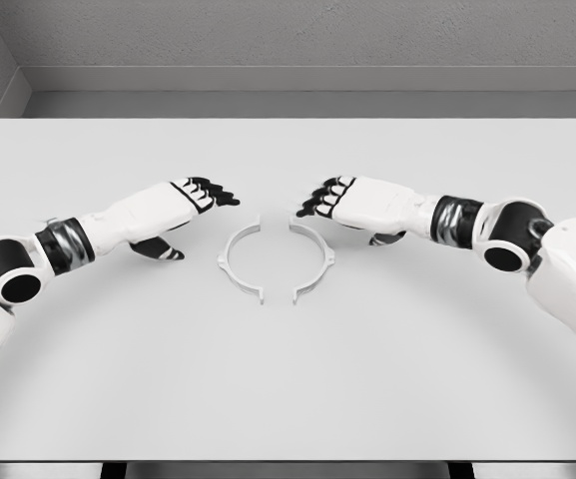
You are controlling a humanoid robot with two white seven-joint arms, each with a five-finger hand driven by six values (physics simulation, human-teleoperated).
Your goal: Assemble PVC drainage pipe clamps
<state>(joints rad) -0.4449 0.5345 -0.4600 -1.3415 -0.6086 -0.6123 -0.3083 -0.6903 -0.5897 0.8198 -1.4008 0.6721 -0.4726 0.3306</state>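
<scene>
Two white half-ring clamp pieces lie on the white table, facing each other as a nearly closed circle. The left half and the right half are parted by small gaps at the far and near ends. My left hand hovers just up-left of the ring, fingers stretched out and relaxed, thumb hanging below, holding nothing. My right hand hovers just above the ring's far right part, its dark fingertips slightly bent, also holding nothing. Neither hand touches the clamp halves as far as I can see.
The table's far edge lies a little short of a grey wall. The near edge runs along the bottom of the view. Both forearms lie low over the table at the left and right sides.
</scene>
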